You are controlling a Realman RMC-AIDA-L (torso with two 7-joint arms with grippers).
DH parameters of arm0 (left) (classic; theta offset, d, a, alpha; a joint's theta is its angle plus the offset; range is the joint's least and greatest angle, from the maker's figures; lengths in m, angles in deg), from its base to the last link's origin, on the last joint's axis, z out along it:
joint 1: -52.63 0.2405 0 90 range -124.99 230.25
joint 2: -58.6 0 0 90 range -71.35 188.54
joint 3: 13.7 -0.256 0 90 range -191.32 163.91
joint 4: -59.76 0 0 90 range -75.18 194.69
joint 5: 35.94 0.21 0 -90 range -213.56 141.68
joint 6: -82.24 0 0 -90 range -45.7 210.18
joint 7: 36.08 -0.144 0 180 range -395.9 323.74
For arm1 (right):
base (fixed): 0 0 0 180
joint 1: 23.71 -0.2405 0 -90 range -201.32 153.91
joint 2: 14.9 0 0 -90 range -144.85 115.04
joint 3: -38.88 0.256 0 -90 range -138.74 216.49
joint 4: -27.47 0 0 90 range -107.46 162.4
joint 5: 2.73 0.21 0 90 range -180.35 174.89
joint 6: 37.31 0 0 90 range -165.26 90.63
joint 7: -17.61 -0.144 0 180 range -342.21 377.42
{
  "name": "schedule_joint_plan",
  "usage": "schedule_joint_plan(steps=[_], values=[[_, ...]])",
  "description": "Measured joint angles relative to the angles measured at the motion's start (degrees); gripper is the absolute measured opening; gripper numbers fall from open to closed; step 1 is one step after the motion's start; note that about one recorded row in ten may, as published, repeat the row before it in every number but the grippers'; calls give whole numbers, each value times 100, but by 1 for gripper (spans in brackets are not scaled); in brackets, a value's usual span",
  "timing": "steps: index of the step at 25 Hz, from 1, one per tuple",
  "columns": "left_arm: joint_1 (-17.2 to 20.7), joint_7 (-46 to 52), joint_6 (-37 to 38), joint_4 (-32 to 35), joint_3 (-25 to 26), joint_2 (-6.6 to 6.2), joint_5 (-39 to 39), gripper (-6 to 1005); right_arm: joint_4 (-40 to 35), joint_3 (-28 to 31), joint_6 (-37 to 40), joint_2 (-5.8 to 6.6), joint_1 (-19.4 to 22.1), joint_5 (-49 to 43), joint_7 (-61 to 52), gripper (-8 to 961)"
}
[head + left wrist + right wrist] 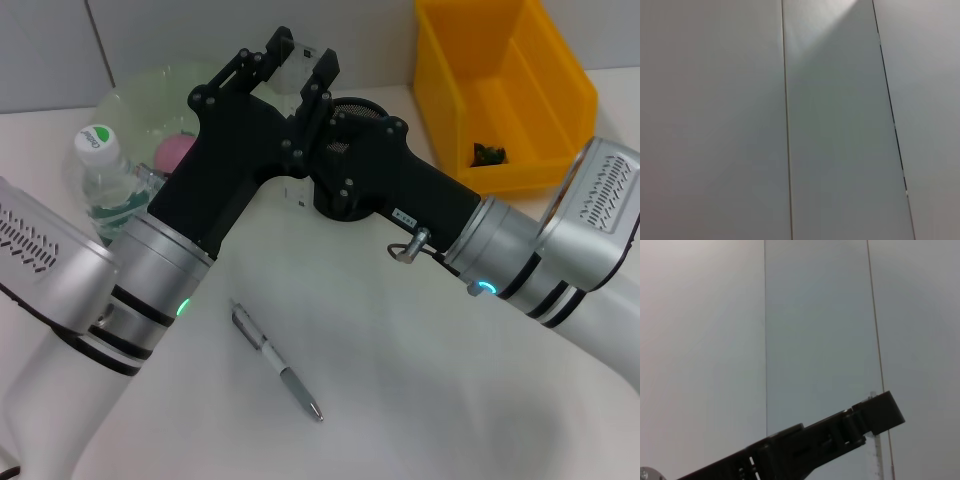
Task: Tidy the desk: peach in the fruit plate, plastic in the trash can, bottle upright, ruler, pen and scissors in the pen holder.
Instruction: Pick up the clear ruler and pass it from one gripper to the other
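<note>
We find both arms raised over the worktop's far edge, above the black pen holder [345, 195]. The left gripper [292, 62] and right gripper [308, 120] meet around a clear ruler [296, 80]; apparently only the left grasps it, but we cannot tell. The pen [277, 362] lies mid-worktop. Bottle [105, 175] upright at the far-left corner, peach [176, 150] in the fruit plate [140, 100].

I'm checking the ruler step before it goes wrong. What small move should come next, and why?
Probably close the right gripper on the clear ruler, then open the left to hand it over. The left hand and right hand meet at the ruler, whose lower end seems to hang just beside the holder's rim, not over its opening.
</note>
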Motion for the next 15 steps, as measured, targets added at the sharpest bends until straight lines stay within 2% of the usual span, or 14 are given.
schedule_joint_plan(steps=[9, 15], values=[[-1, 0, -1, -9, 1, 0, 0, 427, 62, 143, -39, -1, 2, -46, -51, 49], [-5, 0, -14, -9, 1, -1, -4, 428, 61, 92, -99, 0, -37, -53, -59, 28]])
